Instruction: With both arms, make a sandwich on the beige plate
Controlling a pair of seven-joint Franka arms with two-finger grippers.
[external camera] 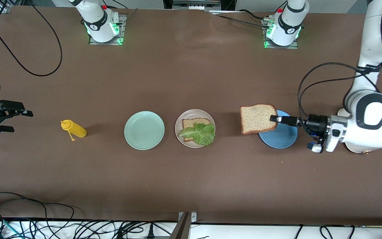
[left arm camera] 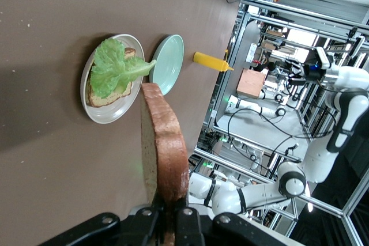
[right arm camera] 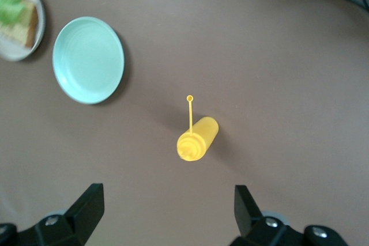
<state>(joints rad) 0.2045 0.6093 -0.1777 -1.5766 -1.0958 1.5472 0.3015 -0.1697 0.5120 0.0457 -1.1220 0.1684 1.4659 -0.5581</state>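
The beige plate [external camera: 178, 123] lies mid-table and carries one brown bread slice [external camera: 191, 122] with a green lettuce leaf [external camera: 200, 133] on top. My left gripper [external camera: 275, 119] is shut on the crust edge of a second bread slice [external camera: 258, 118], held in the air over the rim of a blue plate [external camera: 282, 137]. In the left wrist view that slice [left arm camera: 164, 148] stands edge-on out of the left gripper [left arm camera: 171, 211], with the lettuce [left arm camera: 112, 67] and beige plate [left arm camera: 95, 113] ahead of it. My right gripper [external camera: 20, 121] waits open at the right arm's end of the table, nothing between its fingers [right arm camera: 86, 205].
A mint green plate [external camera: 144, 130] lies beside the beige plate, toward the right arm's end. A yellow squeeze bottle [external camera: 75, 128] stands upright between that plate and the right gripper, and shows under it [right arm camera: 198, 139]. Cables run along the table's near edge.
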